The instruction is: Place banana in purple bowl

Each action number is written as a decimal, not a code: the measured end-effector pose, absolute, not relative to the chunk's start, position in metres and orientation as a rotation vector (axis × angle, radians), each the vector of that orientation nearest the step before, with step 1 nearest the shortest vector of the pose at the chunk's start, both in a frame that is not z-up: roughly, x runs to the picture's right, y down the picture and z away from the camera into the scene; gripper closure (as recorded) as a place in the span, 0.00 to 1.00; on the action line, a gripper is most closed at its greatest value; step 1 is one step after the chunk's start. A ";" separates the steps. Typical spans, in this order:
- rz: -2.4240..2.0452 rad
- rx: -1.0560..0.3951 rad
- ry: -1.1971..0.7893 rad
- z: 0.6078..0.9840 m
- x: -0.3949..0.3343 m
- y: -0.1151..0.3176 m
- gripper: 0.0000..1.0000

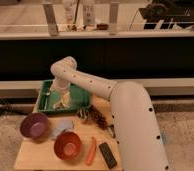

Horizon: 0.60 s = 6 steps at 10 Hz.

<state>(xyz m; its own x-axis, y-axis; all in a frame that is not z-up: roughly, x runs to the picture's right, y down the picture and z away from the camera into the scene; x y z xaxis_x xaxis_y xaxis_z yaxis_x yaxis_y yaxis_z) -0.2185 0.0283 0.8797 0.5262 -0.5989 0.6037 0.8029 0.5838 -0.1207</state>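
Hand [57, 96] hangs in the green tray [82, 101] at the back-left corner of the bench [35, 156], at the banana [64, 103]; we cannot tell its grip. We should lift clear of the rim before heading for the purple bowl [35, 125].

A green rectangular plastic tray [81, 98] sits at the back of the pale wooden bench [35, 158], with the hand [59, 100] down inside its left part; an orange-brown round bowl [67, 145] stands near the front; just to its right lies a long orange-red carrot-like stick [91, 151], then a flat black rectangular block [108, 155]; a crumpled pale blue-grey cloth [64, 127] lies behind the bowl; a dark reddish cluster [97, 119] lies right of the tray.
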 end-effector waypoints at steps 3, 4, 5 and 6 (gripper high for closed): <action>-1.014 -0.454 -0.532 0.882 -0.223 0.037 0.20; -1.042 -0.472 -0.527 0.887 -0.222 0.041 0.20; -1.053 -0.480 -0.532 0.889 -0.224 0.044 0.20; -1.064 -0.497 -0.533 0.896 -0.224 0.052 0.20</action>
